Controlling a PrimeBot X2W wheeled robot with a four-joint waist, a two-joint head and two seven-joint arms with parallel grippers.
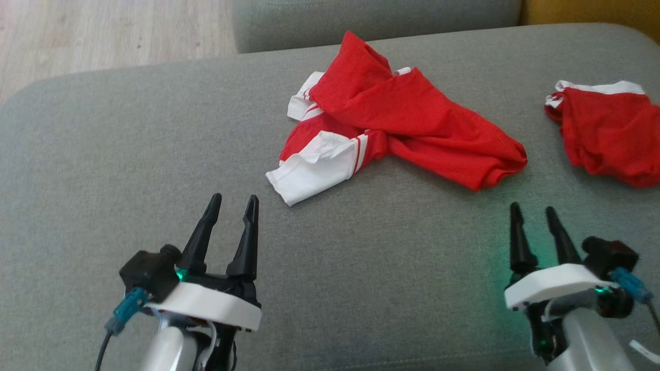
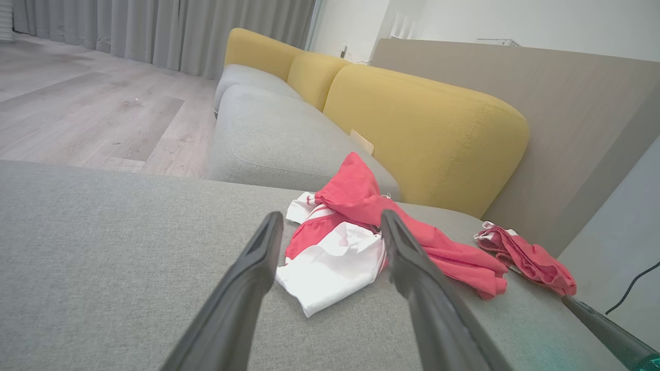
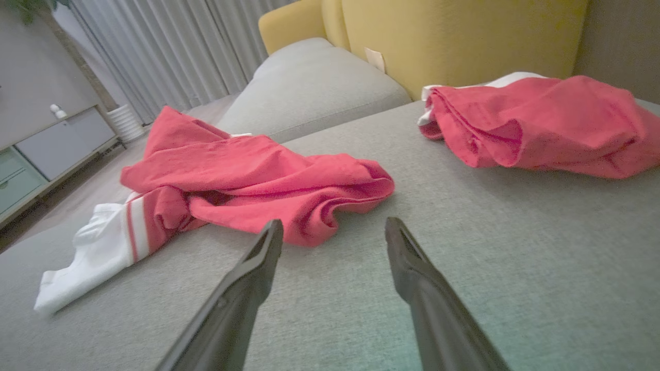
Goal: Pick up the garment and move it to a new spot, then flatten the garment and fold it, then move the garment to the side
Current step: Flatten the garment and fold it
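The left pincer (image 1: 234, 198) and right pincer (image 1: 532, 207) both gape wide, gripping nothing, near the crumpled garment (image 1: 392, 118); a second red garment (image 1: 608, 129) lies beside it.

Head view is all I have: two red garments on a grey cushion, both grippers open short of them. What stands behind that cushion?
Observer: Yellow back cushions, past the red-and-white garment.
Operator: And farther left?
Observer: Grey curtains hang at the far end of the wood floor.
Operator: Any furniture out there?
Observer: A low cabinet with drawers, at the left of the right wrist view.
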